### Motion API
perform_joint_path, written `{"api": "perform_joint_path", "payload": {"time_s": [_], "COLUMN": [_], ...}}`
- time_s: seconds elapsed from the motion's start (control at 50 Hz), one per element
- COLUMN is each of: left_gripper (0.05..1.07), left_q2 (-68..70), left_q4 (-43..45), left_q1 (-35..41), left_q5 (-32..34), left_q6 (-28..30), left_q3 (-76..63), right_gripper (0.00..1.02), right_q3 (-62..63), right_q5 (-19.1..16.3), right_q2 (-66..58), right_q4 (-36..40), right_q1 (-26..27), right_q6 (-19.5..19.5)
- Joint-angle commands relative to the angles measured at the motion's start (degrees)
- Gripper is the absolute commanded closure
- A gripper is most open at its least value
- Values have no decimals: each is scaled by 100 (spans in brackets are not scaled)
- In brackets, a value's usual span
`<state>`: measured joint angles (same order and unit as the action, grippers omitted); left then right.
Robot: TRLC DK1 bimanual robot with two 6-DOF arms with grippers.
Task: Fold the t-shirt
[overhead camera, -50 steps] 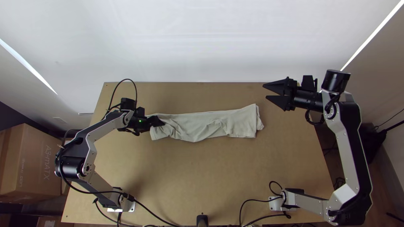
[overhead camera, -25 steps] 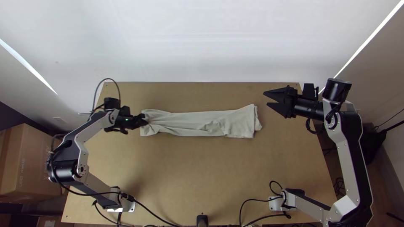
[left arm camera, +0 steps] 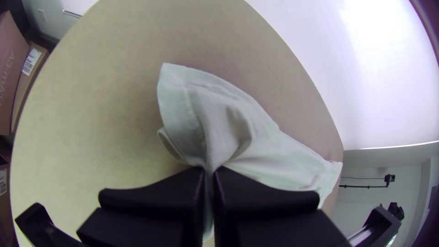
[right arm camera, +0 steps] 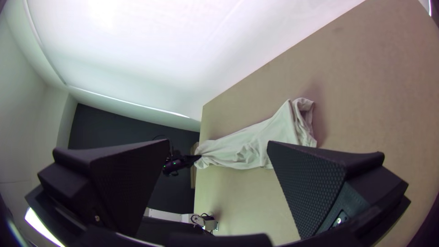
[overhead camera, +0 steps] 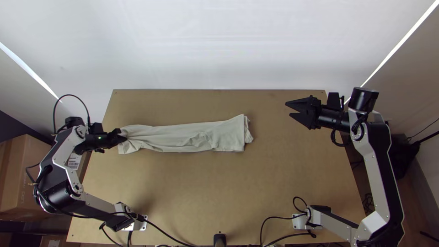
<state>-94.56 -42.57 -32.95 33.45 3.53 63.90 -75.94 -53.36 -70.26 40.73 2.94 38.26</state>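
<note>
Shirt (overhead camera: 187, 137): thin soft off-white cloth, matte, folded over into one long narrow strip, layers showing at the right end. Lengthwise creases fan out from the gathered left end, a small rumpled patch sits right of the middle, and a seam-like line follows the hem at the held end. Table (overhead camera: 256, 196): flat, smooth, light brown wood. White sheet (overhead camera: 219, 45) stands past the far edge, faint creases in it.

Containers: big cardboard box (overhead camera: 18, 174) beyond the table's left edge, brown with printed lettering, square corners. Smaller box (left arm camera: 23, 91) beside it, white label (left arm camera: 31, 61) with a barcode. Insides of both hidden.

Shirt lies in the table's far half, left end just inside the left edge, right end a bit past mid-table. Long axis runs left-right, nearly parallel to the far edge, right end slightly closer to it. Wide layered end points at the right edge.

Left gripper (overhead camera: 121, 136): closed down on the shirt's left end, cloth pinched between the fingers (left arm camera: 155, 194), a bit of it running down between them.

Right gripper (overhead camera: 288, 109): spread partway, nothing in it, dimpled pads (right arm camera: 315, 192). Sits over the far right part of the table, aimed left, well apart from the shirt
</note>
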Motion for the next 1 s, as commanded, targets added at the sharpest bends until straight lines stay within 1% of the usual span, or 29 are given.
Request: {"api": "perform_joint_path", "payload": {"time_s": [0.0, 0.06, 0.16, 0.32, 0.54, 0.62, 0.86, 0.98], "left_gripper": [104, 104, 104, 104, 104, 104, 104, 104], "left_q2": [439, 694, 1063, 1397, 1335, 1203, 597, 149], "left_q4": [-331, -542, -806, -850, -841, -841, -841, -806], "left_q1": [-80, 43, 526, 1572, 2935, 3427, 4701, 5202], "left_q5": [179, 250, 285, 302, 232, 83, -304, -533], "left_q6": [262, 218, -28, -872, -1707, -1953, -2313, -2383], "left_q3": [255, 343, 562, 1081, 1933, 2329, 3094, 3340], "right_gripper": [4, 4, 4, 4, 4, 4, 4, 4], "right_q3": [194, 203, 203, 211, 273, 317, 343, 334], "right_q5": [1, 1, 1, 1, 10, 10, 10, 124], "right_q2": [-76, -76, -111, -137, -137, -128, -102, -58], "right_q4": [-74, -74, -74, -74, -74, -74, -74, -74], "right_q1": [102, 137, 172, 216, 392, 453, 611, 611], "right_q6": [-135, -187, -196, -205, -223, -223, -223, -205]}}
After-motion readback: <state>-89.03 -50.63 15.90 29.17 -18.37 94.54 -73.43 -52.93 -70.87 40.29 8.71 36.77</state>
